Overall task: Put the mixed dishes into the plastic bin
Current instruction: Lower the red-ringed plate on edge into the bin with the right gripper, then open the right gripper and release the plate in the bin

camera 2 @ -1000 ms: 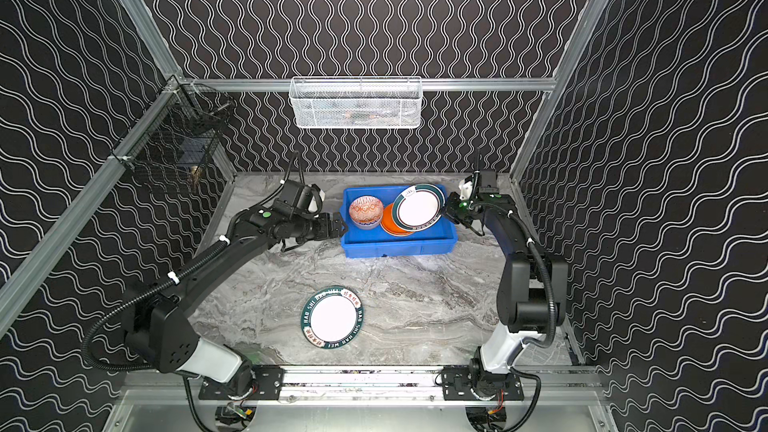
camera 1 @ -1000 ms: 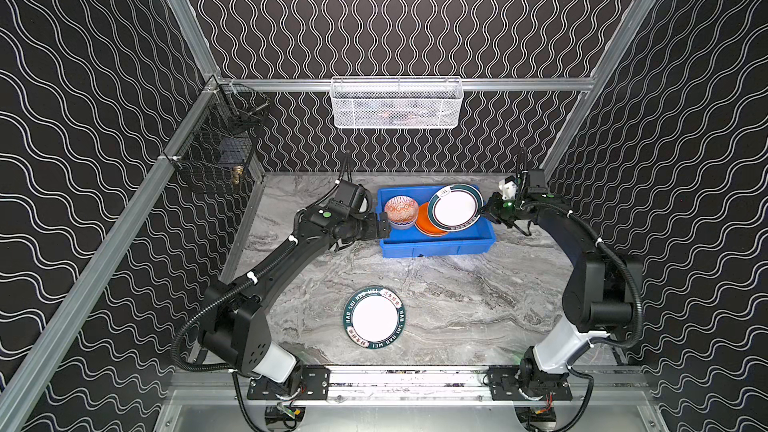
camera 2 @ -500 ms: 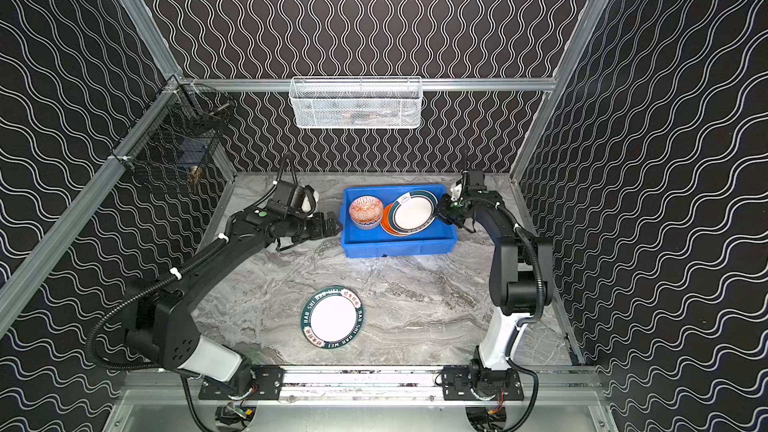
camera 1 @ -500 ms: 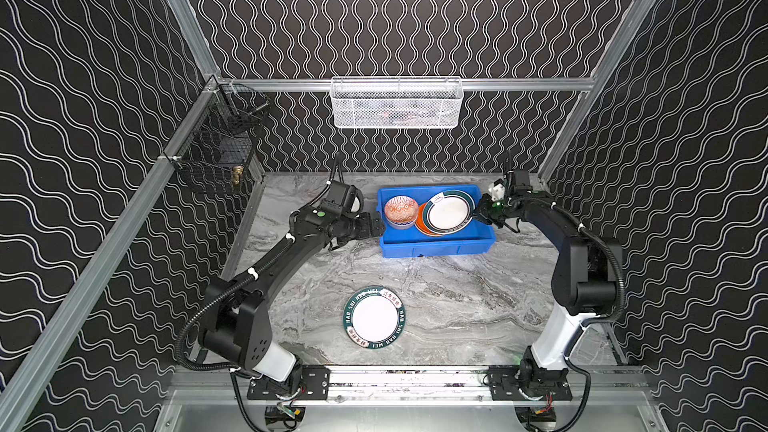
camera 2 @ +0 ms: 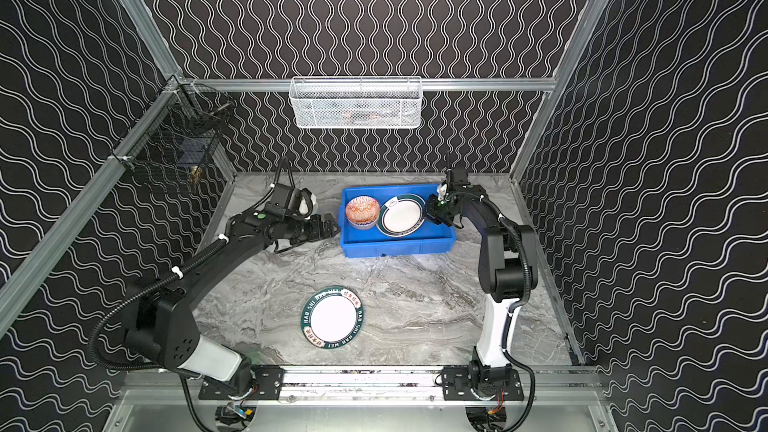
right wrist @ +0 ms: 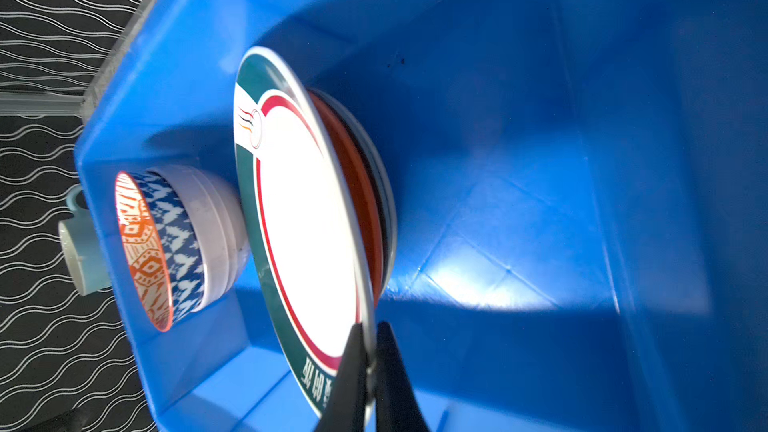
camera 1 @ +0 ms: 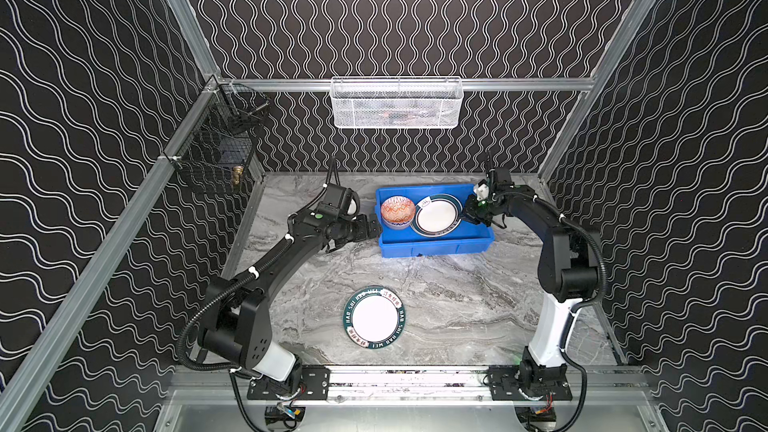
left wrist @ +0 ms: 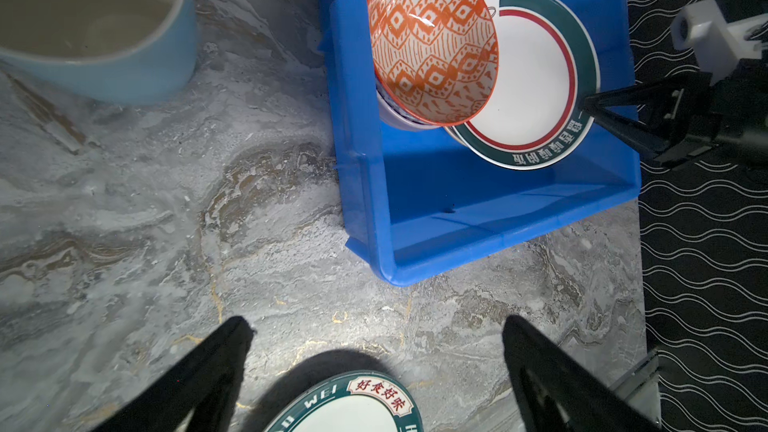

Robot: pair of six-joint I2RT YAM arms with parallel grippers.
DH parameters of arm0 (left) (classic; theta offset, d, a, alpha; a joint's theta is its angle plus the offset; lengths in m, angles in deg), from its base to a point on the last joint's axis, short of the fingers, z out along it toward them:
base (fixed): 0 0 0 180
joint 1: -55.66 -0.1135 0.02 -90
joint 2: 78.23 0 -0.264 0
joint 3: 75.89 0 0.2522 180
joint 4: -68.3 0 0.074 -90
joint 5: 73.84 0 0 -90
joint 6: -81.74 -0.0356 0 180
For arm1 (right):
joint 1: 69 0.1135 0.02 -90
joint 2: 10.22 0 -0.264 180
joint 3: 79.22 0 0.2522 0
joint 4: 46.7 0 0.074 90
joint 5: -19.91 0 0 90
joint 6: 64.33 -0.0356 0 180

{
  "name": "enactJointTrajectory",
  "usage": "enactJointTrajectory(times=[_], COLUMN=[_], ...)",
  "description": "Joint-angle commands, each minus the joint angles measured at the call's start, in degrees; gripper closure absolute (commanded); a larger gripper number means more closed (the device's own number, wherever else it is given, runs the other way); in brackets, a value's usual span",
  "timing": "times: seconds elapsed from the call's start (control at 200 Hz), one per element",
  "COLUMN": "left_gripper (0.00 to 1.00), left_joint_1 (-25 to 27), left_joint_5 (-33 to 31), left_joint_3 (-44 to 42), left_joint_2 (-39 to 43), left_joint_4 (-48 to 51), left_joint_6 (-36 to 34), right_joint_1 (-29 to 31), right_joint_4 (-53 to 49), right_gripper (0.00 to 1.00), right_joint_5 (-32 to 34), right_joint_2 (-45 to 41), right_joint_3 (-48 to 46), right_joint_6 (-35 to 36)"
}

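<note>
Top views, both: the lettered plate (camera 1: 374, 317) is lying flat on the marble table (camera 1: 478, 309), nearest the front rail. Bare stone is showing all round it, and it is sitting well apart from both arms.

Further back, the left gripper (camera 1: 370, 228) is hovering just beside the blue bin (camera 1: 436, 248), at its left wall. Its jaws are standing wide and holding nothing. In the left wrist view its fingers (left wrist: 199, 380) are spreading over bare table.

The bin is sitting past mid-table, toward the right.
- Left end: the patterned bowl (camera 1: 397, 211) is sitting here, its rim overlapping the red-ringed plate (camera 1: 437, 216) beside it.
- That plate is lying on top of the orange plate (right wrist: 359, 189).
- The near half of the bin floor is lying bare.

The right gripper (camera 1: 467, 214) is reaching over the bin's right rim, pinching the red-ringed plate's edge between its fingers (right wrist: 349, 367).

The pale blue mug (left wrist: 95, 35) is standing on the table outside the bin's left wall.

Farthest, the white mesh basket (camera 1: 397, 103) and the black wire basket (camera 1: 216, 147) are hanging on the walls.
</note>
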State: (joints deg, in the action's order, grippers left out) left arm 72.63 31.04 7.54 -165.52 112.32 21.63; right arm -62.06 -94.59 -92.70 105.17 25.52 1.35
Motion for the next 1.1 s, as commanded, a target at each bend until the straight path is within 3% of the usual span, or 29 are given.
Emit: enactJointTrajectory(times=[0.0,0.15,0.445,0.771,1.096], left_gripper=[0.01,0.01,0.01,0.01,0.02], left_joint_1=[-0.4,-0.8,-1.37,-1.5,-1.56], left_joint_5=[0.86,1.52,2.87,3.93,4.31], left_joint_3=[-0.54,-1.11,-2.07,-2.78,-3.66], left_joint_2=[0.6,0.46,0.26,0.53,2.06], left_joint_4=[-1.01,-1.48,-2.71,-3.55,-3.39], left_joint_6=[-1.13,-1.06,-0.71,-0.22,0.28], right_joint_1=[0.87,1.95,2.5,2.55,2.55], right_joint_4=[-3.59,-6.96,-11.2,-12.37,-9.42], right_gripper=[0.82,0.7,0.63,0.64,0.64], right_joint_5=[3.77,6.75,9.64,13.47,8.13], right_joint_2=[1.07,3.17,5.99,8.03,6.57], right_joint_3=[1.66,4.12,6.99,6.93,6.19], right_joint_6=[1.82,3.16,5.27,5.61,5.95])
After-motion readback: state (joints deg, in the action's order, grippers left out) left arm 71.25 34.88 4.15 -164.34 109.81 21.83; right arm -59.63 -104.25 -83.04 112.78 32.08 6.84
